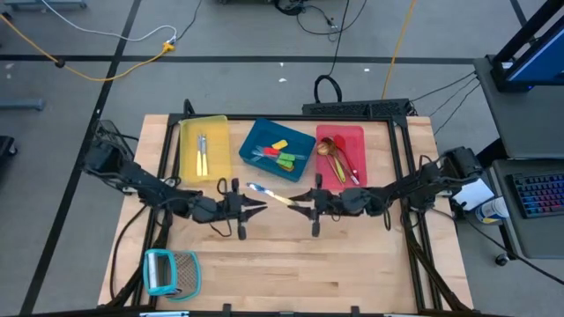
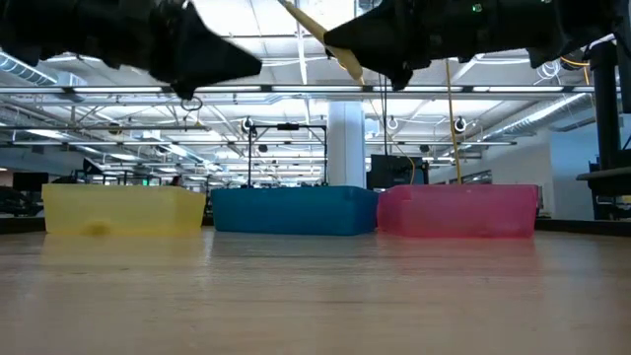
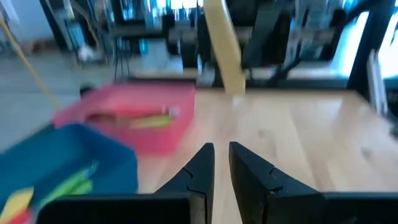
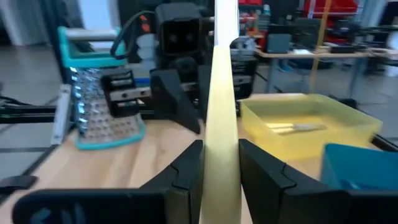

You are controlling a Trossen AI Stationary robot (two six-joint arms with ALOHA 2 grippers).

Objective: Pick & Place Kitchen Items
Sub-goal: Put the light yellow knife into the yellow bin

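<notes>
I see all 3 trays loaded; right hand (image 1: 310, 204) clamps 1 cream-handled knife (image 1: 270, 195) above the desk (image 1: 300, 264), left hand (image 1: 257, 208) narrow, empty.

Two dark, jointed black arms carry bundled black cables along their links. The left gripper (image 3: 221, 165) and right gripper (image 4: 221, 163) each end in two black, angular, wedge-shaped plastic fingers (image 3: 198, 167).

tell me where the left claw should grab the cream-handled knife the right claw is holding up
Grip the bare stretch of the cream-handled knife between the blade and the right claw, which is shut on the handle's far end. The knife slants steeply up from the right claw, blade above the left claw, so probably come in under the blade from the left, jaws either side.
</notes>
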